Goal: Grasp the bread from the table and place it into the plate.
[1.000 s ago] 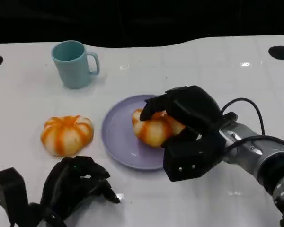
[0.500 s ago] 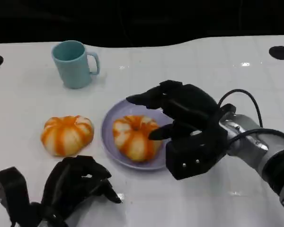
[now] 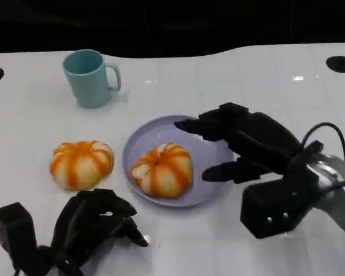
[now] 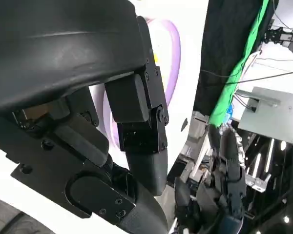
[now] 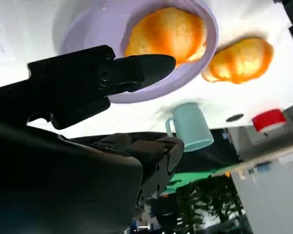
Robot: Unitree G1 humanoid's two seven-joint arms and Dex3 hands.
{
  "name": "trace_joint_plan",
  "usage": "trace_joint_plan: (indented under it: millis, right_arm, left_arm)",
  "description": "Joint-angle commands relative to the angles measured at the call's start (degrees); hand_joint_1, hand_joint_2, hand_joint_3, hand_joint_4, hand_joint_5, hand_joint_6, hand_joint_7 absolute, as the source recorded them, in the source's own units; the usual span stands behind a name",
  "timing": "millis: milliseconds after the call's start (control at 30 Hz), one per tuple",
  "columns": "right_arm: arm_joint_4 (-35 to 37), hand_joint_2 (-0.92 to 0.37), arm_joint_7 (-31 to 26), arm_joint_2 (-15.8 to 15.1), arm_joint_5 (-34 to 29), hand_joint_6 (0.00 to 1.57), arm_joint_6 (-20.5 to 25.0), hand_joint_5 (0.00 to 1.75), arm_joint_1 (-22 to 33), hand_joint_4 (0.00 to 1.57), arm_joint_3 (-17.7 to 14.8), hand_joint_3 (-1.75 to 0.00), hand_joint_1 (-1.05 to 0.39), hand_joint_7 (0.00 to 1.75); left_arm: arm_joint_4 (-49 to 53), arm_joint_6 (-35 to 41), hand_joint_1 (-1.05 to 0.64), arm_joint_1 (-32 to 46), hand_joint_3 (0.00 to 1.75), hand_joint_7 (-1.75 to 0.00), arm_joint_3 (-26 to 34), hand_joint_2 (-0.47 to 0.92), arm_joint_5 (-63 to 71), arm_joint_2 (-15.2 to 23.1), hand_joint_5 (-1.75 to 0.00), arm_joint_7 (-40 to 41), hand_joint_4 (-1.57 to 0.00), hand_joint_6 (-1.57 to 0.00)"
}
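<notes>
Bread (image 3: 162,169) sits on the plate (image 3: 210,188) — looks delivered. Right hand (image 3: 247,146) hovers beside it, fingers spread, holding nothing. Left hand (image 3: 89,227) stays curled above the table — empty, idle.

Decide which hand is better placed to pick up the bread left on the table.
Left. The left hand is just in front of the bread on the table; the right hand is open beyond the plate.

On my white worktop (image 3: 264,86) sit a teal mug (image 3: 89,77), a purple plate (image 3: 204,167) and, beside it, a bun (image 3: 80,163).
</notes>
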Motion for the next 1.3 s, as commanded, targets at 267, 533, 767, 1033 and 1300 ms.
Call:
trace_joint_plan:
  millis: [267,533,767,1033,1300]
  right_arm:
    - [-11.6,-0.92,0.5,-4.8,9.7,0.57,-4.4,0.72,13.7,0.36,-9.7,-0.14,-0.51,0.13]
    - [-14.6,-0.89,1.9,-6.2,15.9,0.6,-10.5,1.2,21.3,0.5,-14.5,-0.12,-0.17,0.73]
    - [-15.8,-0.48,2.0,-5.7,17.6,0.52,-11.4,1.63,26.5,0.54,-17.3,-1.11,-0.02,1.31]
    - [-19.1,-0.54,3.1,-5.7,17.9,0.55,-10.2,1.74,31.6,0.66,-18.3,-1.16,-0.07,1.44]
    - [-21.1,-0.49,4.0,-5.1,18.9,0.48,-9.6,1.75,37.2,0.7,-18.4,-1.26,-0.09,1.61]
  left_arm:
    - [0.0,-0.5,-1.05,0.2,0.0,-0.23,0.1,0.7,0.3,0.7,-0.63,1.0,-1.57,-1.57]
    - [-0.2,0.7,-1.05,0.0,0.0,-0.22,0.1,0.69,-0.2,0.6,-0.62,0.8,-1.57,-1.57]
    - [-0.4,0.2,-1.05,0.1,0.0,-0.22,-0.1,0.69,0.3,0.4,-0.62,1.1,-1.57,-1.57]
    - [-0.7,0.4,-1.05,0.2,0.01,-0.23,-0.3,0.7,0.3,0.4,-0.62,1.2,-1.57,-1.57]
    - [-0.9,1.3,-1.05,0.2,0.0,-0.22,0.0,0.69,-0.5,0.4,-0.61,0.6,-1.57,-1.57]
